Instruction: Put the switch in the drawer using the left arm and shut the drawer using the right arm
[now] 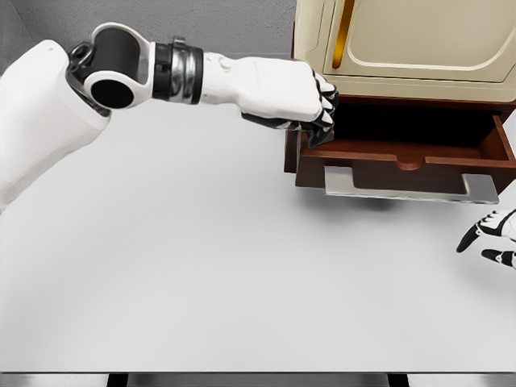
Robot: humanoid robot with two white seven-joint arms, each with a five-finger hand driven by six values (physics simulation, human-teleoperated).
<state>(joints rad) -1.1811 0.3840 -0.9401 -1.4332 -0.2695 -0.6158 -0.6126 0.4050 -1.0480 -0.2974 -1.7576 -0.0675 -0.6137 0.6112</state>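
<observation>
My left hand [316, 109] reaches from the left to the near left corner of the open brown drawer [403, 153]. Its fingers are curled down around a dark object, the switch [319, 133], which hangs just over the drawer's left end and is mostly hidden by the hand. The drawer is pulled out from the cream cabinet [403, 40], and its inside lies in shadow. A grey handle [411, 185] runs along its front. My right hand [490, 234] hovers low at the right edge, below and in front of the drawer's right end, with its fingers spread and holding nothing.
The white table [201, 266] stretches in front of the cabinet, with its front edge near the bottom of the picture. My left forearm [242, 81] crosses above the table's back left part.
</observation>
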